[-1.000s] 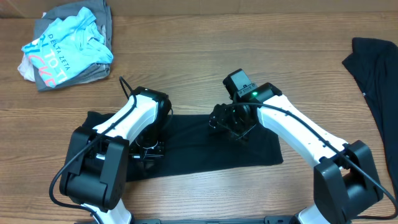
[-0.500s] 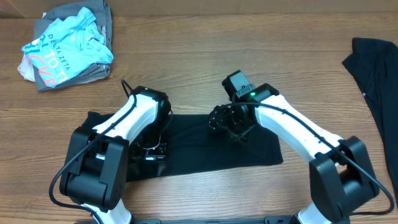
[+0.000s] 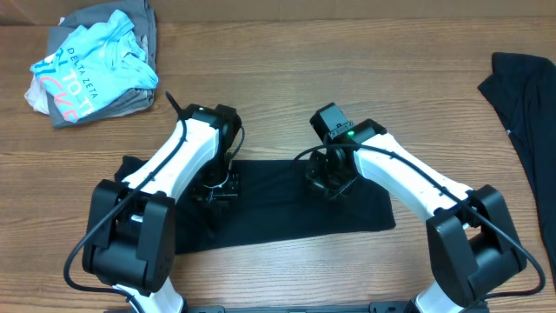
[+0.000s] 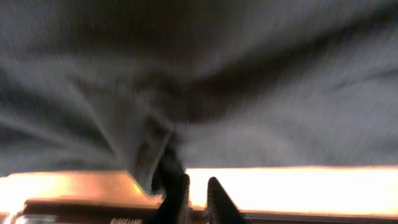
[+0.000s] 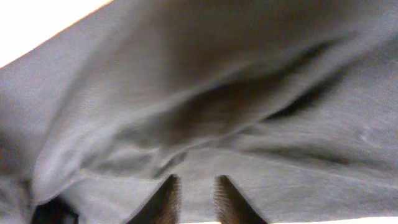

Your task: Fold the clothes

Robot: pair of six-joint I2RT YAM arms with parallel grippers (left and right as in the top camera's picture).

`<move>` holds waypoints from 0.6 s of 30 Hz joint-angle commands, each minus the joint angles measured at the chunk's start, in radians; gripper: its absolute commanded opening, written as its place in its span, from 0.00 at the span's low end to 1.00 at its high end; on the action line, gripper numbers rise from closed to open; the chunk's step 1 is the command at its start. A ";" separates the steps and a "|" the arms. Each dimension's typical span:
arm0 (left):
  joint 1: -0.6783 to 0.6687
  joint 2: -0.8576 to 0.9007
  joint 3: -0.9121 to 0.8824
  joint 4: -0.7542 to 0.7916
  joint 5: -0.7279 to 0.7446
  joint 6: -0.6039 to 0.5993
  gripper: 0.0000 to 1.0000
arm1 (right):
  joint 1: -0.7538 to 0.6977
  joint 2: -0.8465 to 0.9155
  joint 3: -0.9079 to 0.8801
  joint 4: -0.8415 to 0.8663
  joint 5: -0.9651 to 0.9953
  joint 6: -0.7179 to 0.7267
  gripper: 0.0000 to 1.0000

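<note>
The clothes being folded are a black T-shirt (image 3: 278, 213), lying as a long strip across the near middle of the wooden table. My left gripper (image 3: 217, 187) hovers above its left part. In the left wrist view the left gripper (image 4: 196, 186) is nearly shut, with a pucker of the T-shirt (image 4: 152, 155) below its fingertips. My right gripper (image 3: 330, 181) is over the shirt's right part. In the right wrist view the right gripper (image 5: 196, 190) has its jaws drawn in above the T-shirt (image 5: 217, 81), and cloth shows through the narrow gap between them.
A heap of light blue and grey clothes (image 3: 91, 65) sits at the far left corner. Another black garment (image 3: 526, 113) hangs over the right edge. Bare wooden table (image 3: 278, 96) lies beyond the shirt.
The left gripper opened, moved toward the shirt's far edge and is closing again above the fabric. The right gripper's jaws closed in from wide open and shifted slightly right.
</note>
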 commanded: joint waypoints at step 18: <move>0.252 -0.020 -0.102 0.147 -0.005 -0.021 0.04 | -0.228 0.003 -0.140 0.045 0.050 -0.134 0.05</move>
